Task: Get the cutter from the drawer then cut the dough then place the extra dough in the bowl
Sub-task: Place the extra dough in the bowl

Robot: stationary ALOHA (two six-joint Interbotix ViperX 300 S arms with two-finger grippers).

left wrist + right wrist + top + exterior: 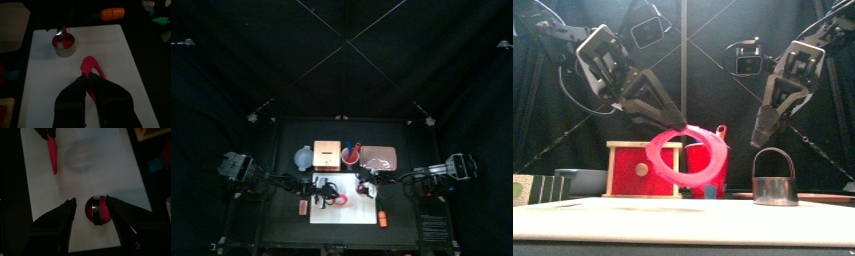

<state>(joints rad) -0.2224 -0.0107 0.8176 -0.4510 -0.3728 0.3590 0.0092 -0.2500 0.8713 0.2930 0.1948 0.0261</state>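
My left gripper (676, 136) is shut on a pink dough ring (688, 156) and holds it upright in the air above the white cutting board (120, 60). In the left wrist view the jaws (90, 81) pinch the ring's edge (89, 66). The round metal cutter (776, 187) stands on the board's right part, with red dough showing inside it (98, 210). My right gripper (760, 140) hangs open just above the cutter, one jaw to each side of it in the right wrist view (91, 203).
A wooden box with a red drawer front (644, 168) stands behind the board. The blue-grey bowl (302, 157) is to its left, and a red cup (349, 154) and the pink tray (380, 157) to its right. An orange toy (382, 217) lies right of the board.
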